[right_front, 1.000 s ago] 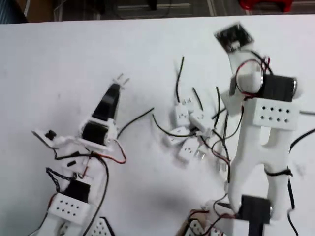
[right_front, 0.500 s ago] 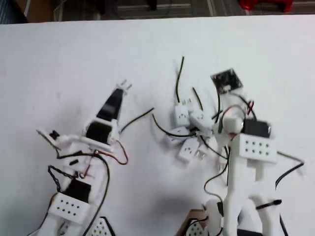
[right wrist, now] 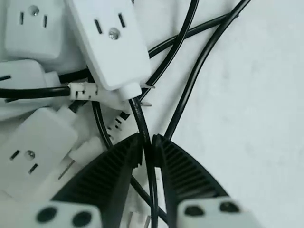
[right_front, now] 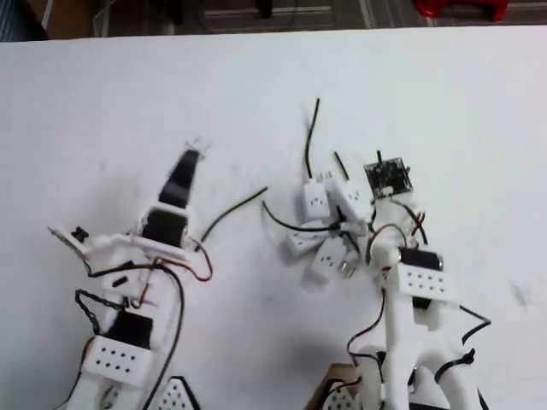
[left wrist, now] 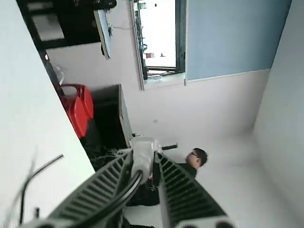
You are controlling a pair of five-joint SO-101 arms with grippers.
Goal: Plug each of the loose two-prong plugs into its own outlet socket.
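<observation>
A pile of white outlet sockets [right_front: 315, 202] and two-prong plugs with black cables lies mid-table. My left gripper [left wrist: 142, 164] is raised to the left of the pile, shut on a white plug [left wrist: 142, 151] whose black cable runs back between the fingers. In the high view that plug [right_front: 199, 143] sticks out of the black fingertips [right_front: 188, 161]. My right gripper [right wrist: 147, 141] is down at the pile's right side, shut on a black cable [right wrist: 142, 118] that leads from a long white socket [right wrist: 111, 42]. Three more sockets [right wrist: 33, 26] [right wrist: 31, 147] lie beside it.
Loose black cable ends [right_front: 235, 208] [right_front: 312, 128] trail out of the pile toward the left and the far side. The white table [right_front: 102, 94] has free room at far left and far right. A red chair [right_front: 457, 8] stands beyond the far edge.
The right arm has drawn back toward the near edge and come down onto the pile's right side. The left gripper with its plug has shifted slightly left.
</observation>
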